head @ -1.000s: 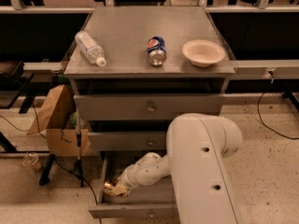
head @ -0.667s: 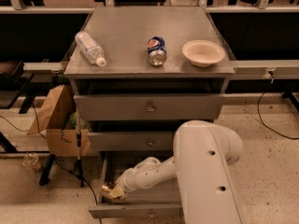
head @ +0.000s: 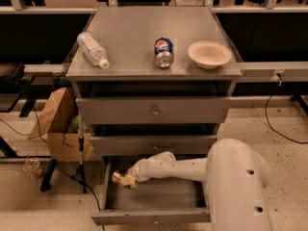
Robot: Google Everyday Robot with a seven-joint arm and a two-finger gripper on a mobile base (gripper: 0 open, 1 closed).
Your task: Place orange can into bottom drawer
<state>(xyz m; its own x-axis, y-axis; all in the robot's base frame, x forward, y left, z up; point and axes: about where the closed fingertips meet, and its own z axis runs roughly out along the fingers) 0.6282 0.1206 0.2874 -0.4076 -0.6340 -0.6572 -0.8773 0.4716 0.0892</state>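
Observation:
The bottom drawer [head: 149,216] is pulled open under the two knobbed drawers. My white arm reaches into it from the right. My gripper [head: 126,179] sits low in the drawer's left rear part. The orange can [head: 118,178] shows as a small golden-brown shape at the gripper's tip, close to the drawer's left wall. The gripper hides part of the can.
On the cabinet top lie a clear plastic bottle [head: 93,49], a blue Pepsi can [head: 163,52] and a beige bowl [head: 209,54]. A brown paper bag [head: 56,124] and cables stand on the floor left of the cabinet.
The arm has reached further back in the bottom drawer, carrying the orange can with the gripper toward the drawer's left rear.

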